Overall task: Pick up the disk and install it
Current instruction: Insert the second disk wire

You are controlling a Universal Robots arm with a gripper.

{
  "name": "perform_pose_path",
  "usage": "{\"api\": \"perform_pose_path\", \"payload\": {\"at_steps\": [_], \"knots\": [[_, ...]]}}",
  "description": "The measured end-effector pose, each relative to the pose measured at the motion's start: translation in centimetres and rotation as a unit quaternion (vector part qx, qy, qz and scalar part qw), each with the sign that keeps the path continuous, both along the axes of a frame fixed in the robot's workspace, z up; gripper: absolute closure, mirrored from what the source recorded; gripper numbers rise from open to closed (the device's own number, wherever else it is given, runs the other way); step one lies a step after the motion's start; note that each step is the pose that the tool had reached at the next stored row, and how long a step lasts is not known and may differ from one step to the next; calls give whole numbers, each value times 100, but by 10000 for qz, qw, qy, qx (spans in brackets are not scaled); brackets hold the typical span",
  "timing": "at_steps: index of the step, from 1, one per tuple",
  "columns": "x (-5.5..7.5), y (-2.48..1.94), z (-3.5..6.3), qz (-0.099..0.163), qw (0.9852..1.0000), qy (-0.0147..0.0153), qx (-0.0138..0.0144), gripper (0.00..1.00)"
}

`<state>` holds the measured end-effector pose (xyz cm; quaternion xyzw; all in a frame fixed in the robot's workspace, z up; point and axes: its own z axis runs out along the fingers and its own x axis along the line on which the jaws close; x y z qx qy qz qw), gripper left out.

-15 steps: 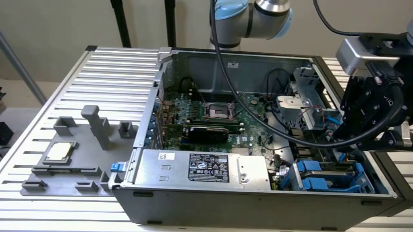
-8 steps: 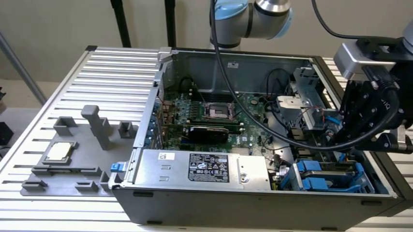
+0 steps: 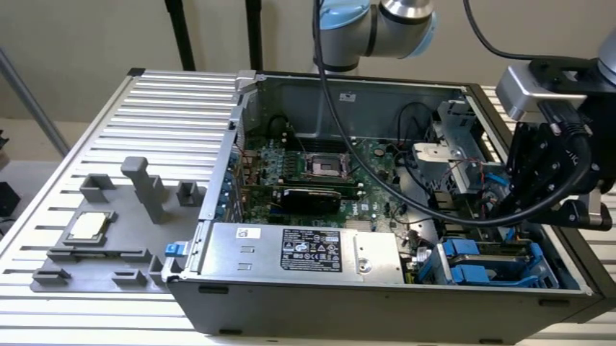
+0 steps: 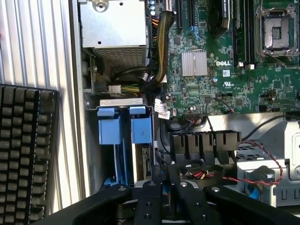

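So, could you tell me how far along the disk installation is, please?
Done, it seems: the disk, in its blue frame, stands in the drive bay at a corner of the case. In hand: the gripper hangs just above that bay, beside the frame. Left: I cannot tell whether the disk is fully seated or whether the gripper holds it.

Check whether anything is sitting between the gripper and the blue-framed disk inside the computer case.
Nothing visible does. The black gripper hangs right beside the silver-grey disk in its bright blue plastic frame, with no gap-filler showing between them. A loop of black and red cables lies on the gripper's far side, away from the disk.
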<state>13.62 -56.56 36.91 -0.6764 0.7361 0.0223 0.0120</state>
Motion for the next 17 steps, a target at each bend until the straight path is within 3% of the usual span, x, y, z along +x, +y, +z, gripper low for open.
{"api": "perform_pose_path", "payload": {"at_steps": [6, 14, 17], "knots": [[-152, -9, 1, 8, 10000, -30, -1, 84], [-191, -85, -62, 58, 9998, -185, 31, 84], [-191, -115, -92, 85, 9997, -229, 40, 84]]}}
